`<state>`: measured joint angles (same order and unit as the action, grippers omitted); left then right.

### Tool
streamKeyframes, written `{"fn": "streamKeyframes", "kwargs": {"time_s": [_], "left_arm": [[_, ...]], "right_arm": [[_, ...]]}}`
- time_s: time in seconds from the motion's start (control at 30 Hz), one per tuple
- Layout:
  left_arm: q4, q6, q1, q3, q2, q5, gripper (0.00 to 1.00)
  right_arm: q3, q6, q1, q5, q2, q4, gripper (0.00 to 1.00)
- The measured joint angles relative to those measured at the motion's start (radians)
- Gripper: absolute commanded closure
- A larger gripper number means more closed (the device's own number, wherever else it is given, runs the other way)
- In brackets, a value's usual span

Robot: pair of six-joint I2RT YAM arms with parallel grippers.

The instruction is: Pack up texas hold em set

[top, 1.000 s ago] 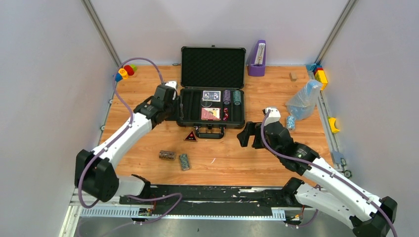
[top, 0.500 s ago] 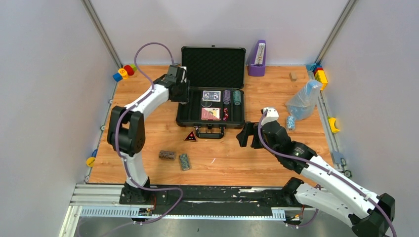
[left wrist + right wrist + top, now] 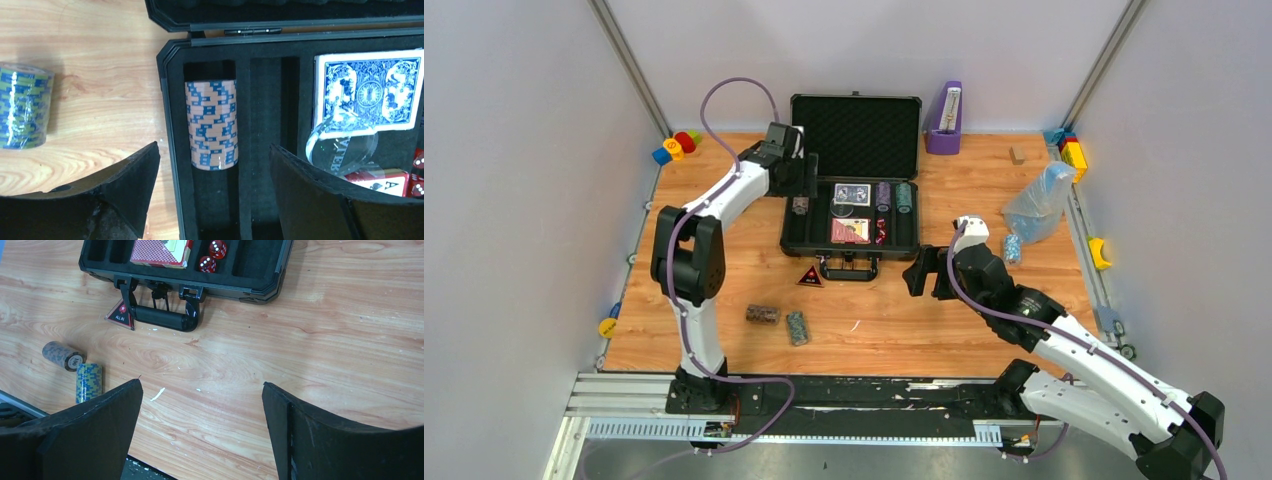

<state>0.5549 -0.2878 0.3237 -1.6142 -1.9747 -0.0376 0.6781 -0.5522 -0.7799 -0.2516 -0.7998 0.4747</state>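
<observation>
- Top external view, far left corner: bright toy blocks (image 3: 677, 147) lie at the edge of the surface (image 3: 724, 260), well apart from the set.
- Left end effector (image 3: 807, 180) hangs over the far left end of the open black case (image 3: 899, 250). In the left wrist view its jaws stand wide and grip nothing.
- A blue-and-olive roll (image 3: 22, 112) of chips lies on the surface just left of the case, outside it.
- A peach-and-blue roll (image 3: 211, 125) lies in the leftmost slot of the case, beyond the spread fingers (image 3: 132, 185) and touching neither.
- Near left of the case, two more rolls lie loose on the surface: a brown roll (image 3: 762, 314) and a blue-green roll (image 3: 798, 327), just beside each other.
- The dark red triangle (image 3: 810, 277) lies on the surface at the left end of the case handle (image 3: 849, 268). I cannot tell whether the two touch.
- Case contents, left to right:
  - Blue card deck (image 3: 852, 193) at the far side, with a clear disc (image 3: 342, 145) over its near edge.
  - Red card deck (image 3: 849, 231) at the near side.
  - Red dice (image 3: 880, 236) just right of the red deck.
  - Purple roll (image 3: 883, 196) and teal roll (image 3: 904, 197) in the far right slots.
- The foam-lined lid (image 3: 856, 135) stands upright behind the base.
- Right end effector (image 3: 921, 272) hovers just off the case's near right corner, jaws wide, nothing between them.
- Far right: a purple upright object (image 3: 944, 118) stands at the back, and a clear bag (image 3: 1039, 200) lies with a chip roll (image 3: 1012, 248) just beside it.
</observation>
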Motion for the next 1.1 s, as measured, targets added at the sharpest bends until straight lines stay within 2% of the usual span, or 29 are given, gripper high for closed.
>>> {"fn": "streamKeyframes", "kwargs": {"time_s": [0.1,0.2,0.23,0.27,0.3,0.37,0.53,0.83,1.1], "left_arm": [[0.003,0.0,0.0,0.023,0.027,-0.002,0.31],[0.002,-0.005,0.0,0.096,0.103,0.006,0.53],[-0.008,-0.008,0.0,0.132,0.137,0.008,0.64],[-0.014,-0.013,0.0,0.169,0.174,0.012,0.7],[-0.024,-0.019,0.0,0.205,0.21,0.016,0.84],[-0.029,-0.027,0.0,0.268,0.28,0.032,0.98],[-0.052,-0.039,0.0,0.291,0.3,0.063,1.0],[-0.081,-0.044,0.0,0.275,0.129,0.092,1.0],[-0.075,-0.043,-0.012,0.138,-0.003,0.078,1.0]], "right_arm": [[0.0,0.0,0.0,0.0,0.0,0.0,0.09],[0.0,0.0,0.0,0.001,0.001,0.0,0.09],[0.0,0.0,0.0,0.001,0.002,0.0,0.09],[0.0,0.0,0.0,0.001,0.003,0.0,0.09],[0.0,0.0,0.0,0.001,0.005,0.0,0.09],[0.0,0.0,0.0,0.002,0.01,0.0,0.09],[0.0,0.0,0.0,0.009,0.011,0.0,0.09],[0.0,0.0,0.0,0.007,0.011,0.0,0.09],[0.031,0.004,0.0,-0.02,-0.03,0.0,0.09]]}}
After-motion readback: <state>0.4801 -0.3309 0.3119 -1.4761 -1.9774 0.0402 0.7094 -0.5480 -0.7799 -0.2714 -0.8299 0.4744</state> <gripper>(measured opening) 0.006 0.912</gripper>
